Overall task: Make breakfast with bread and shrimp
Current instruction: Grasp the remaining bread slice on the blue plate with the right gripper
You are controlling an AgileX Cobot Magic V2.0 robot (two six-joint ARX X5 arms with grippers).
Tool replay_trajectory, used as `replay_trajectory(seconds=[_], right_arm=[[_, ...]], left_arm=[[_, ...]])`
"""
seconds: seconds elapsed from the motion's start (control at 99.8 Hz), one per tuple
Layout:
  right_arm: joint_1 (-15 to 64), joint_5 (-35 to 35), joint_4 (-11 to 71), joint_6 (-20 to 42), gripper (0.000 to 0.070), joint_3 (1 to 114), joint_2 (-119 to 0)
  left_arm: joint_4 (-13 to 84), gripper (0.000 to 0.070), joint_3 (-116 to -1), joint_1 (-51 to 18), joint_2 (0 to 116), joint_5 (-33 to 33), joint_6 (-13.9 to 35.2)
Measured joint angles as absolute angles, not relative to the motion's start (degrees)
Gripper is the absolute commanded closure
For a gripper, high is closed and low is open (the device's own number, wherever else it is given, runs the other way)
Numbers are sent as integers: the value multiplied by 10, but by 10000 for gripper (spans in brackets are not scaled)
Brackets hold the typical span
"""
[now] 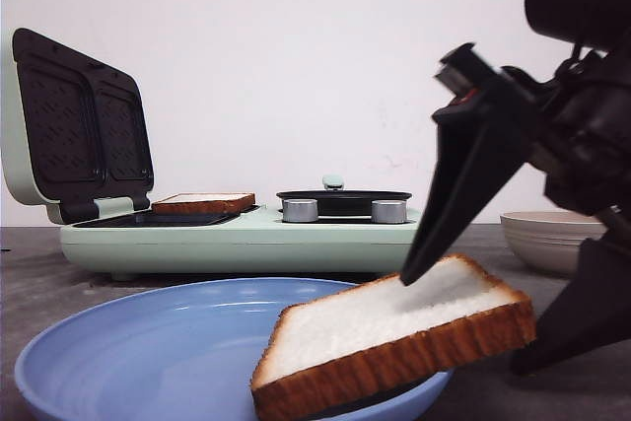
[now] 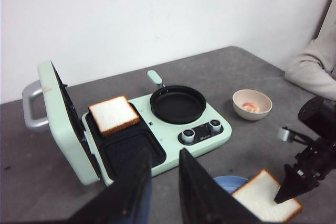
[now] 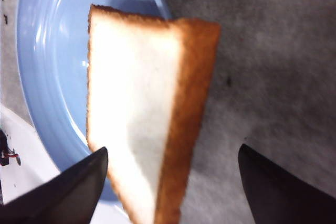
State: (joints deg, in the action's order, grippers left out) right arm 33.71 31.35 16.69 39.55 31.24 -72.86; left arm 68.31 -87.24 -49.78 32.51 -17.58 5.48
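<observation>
One slice of bread (image 1: 202, 204) (image 2: 113, 115) lies on the far plate of the open green sandwich maker (image 1: 237, 244). A second slice (image 1: 394, 342) (image 2: 265, 203) (image 3: 142, 108) leans tilted on the rim of the blue plate (image 1: 148, 362) (image 3: 47, 51). My right gripper (image 1: 461, 324) (image 3: 173, 150) is open and straddles this slice, one fingertip at its white top face, the other off its crust edge. My left gripper (image 2: 165, 153) hovers open and empty, well above the sandwich maker's near side. The shrimp (image 2: 251, 107) sit in a small beige bowl (image 2: 252, 104) (image 1: 552, 239).
A black pan (image 1: 343, 202) (image 2: 178, 104) sits on the maker's right half, two knobs (image 2: 202, 131) in front of it. The maker's lid (image 1: 79, 125) stands raised at the left. A person's sleeve (image 2: 315, 66) shows at the table's far right edge.
</observation>
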Motion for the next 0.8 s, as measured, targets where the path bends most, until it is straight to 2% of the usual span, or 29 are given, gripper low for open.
replay_trajectory(seconds=[0.281, 0.591, 0.802], right_arm=[[337, 314, 136, 413, 698, 312, -738], [337, 313, 96, 414, 700, 312, -735], [335, 300, 84, 421, 700, 326, -686]], left_arm=[[683, 690, -872, -498, 325, -176, 53], [683, 690, -872, -498, 325, -176, 52], [683, 690, -872, -498, 325, -176, 52]])
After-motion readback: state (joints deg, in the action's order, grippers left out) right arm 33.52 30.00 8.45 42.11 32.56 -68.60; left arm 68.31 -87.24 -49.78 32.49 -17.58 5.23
